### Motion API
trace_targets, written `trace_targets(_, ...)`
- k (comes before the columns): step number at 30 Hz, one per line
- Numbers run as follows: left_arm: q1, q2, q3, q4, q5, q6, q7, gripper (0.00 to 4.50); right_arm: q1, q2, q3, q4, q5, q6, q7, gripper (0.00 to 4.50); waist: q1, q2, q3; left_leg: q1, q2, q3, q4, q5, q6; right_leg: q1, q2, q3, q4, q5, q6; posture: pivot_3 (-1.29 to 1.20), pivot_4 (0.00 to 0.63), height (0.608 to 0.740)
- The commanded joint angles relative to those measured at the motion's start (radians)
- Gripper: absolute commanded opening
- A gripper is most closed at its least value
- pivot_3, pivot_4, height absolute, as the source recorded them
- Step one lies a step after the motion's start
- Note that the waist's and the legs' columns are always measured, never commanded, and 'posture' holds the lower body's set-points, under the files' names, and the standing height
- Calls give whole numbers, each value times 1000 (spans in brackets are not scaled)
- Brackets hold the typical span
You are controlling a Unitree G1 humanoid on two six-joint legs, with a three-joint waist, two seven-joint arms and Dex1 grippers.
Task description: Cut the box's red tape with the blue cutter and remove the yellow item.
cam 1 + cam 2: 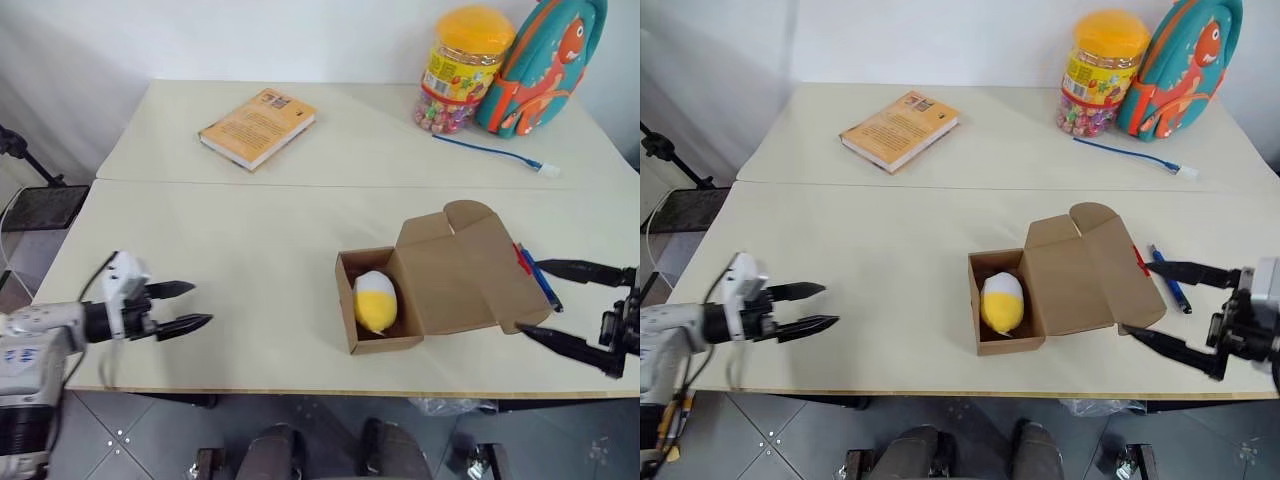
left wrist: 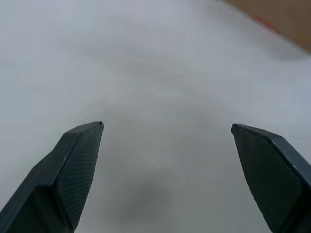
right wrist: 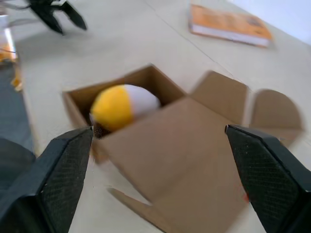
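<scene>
The brown box (image 1: 378, 342) stands open on the table, right of centre, with its lid flap (image 1: 470, 270) folded back to the right. Inside it lies the yellow item (image 1: 375, 300), a round yellow and white thing, also in the right wrist view (image 3: 121, 104). A strip of red tape (image 1: 521, 260) shows at the flap's far right edge. The blue cutter (image 1: 541, 281) lies on the table just beyond that edge. My right gripper (image 1: 529, 296) is open and empty, its fingers straddling the flap's right edge and the cutter. My left gripper (image 1: 190, 307) is open and empty, over the table's near left part, far from the box.
At the back of the table lie an orange-yellow book (image 1: 257, 126), a yellow-lidded candy jar (image 1: 460, 70), a teal backpack (image 1: 540, 60) and a thin blue cable (image 1: 490, 152). A seam (image 1: 250, 183) crosses the table. The front edge (image 1: 300, 392) runs near both grippers.
</scene>
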Motion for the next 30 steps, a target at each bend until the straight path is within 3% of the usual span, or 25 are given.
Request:
trace_targets(1,-163,1,-68,-165,-107,111,-6,4486,60,61,-12,-89,3,-79,-39,4500,13,2,1,0,-2,-1,0,0,0,0,-2,1,0,0,0,0,150,740)
trace_targets(6,-698,-122,-467,-159,-26,330,-42,4486,90,82,18,-138,18,-85,-109,4500,35,-2,1,-1,-7,-1,4,2,3,1,0,16,3,1,1,0,150,740)
trace_targets(10,-913,-231,-650,-37,67,326,-57,4486,138,75,-1,-154,44,-75,-126,4500,14,-2,1,4,-12,8,-1,3,4,0,2,21,3,1,2,0,150,740)
trace_targets(12,-992,-338,-732,30,106,285,-67,4486,197,105,-8,-169,18,-110,-128,4500,7,-3,1,10,-9,13,-8,3,4,0,5,22,1,1,2,0,150,740)
trace_targets(16,-1041,-436,-890,135,254,160,-79,4486,261,188,-1,-242,-2,-154,-228,4500,-1,-4,2,11,-4,14,-14,4,2,-1,12,23,-2,-1,0,0,150,740)
trace_targets(25,-1078,-550,-949,260,377,25,-115,4486,310,277,91,-337,-55,-201,-372,4500,-4,-5,3,14,2,19,-13,5,0,-2,13,32,-2,-2,-2,0,150,740)
trace_targets(29,-1081,-576,-945,285,411,-19,-125,3649,299,272,129,-336,-68,-217,-400,4500,-4,-5,3,13,3,19,-13,5,0,-3,13,34,-2,-2,-2,0,150,740)
trace_targets(30,-1081,-581,-940,289,415,-24,-125,3262,298,269,134,-335,-70,-220,-405,4500,-4,-5,3,13,4,20,-13,5,0,-4,13,34,-1,-2,-2,0,150,740)
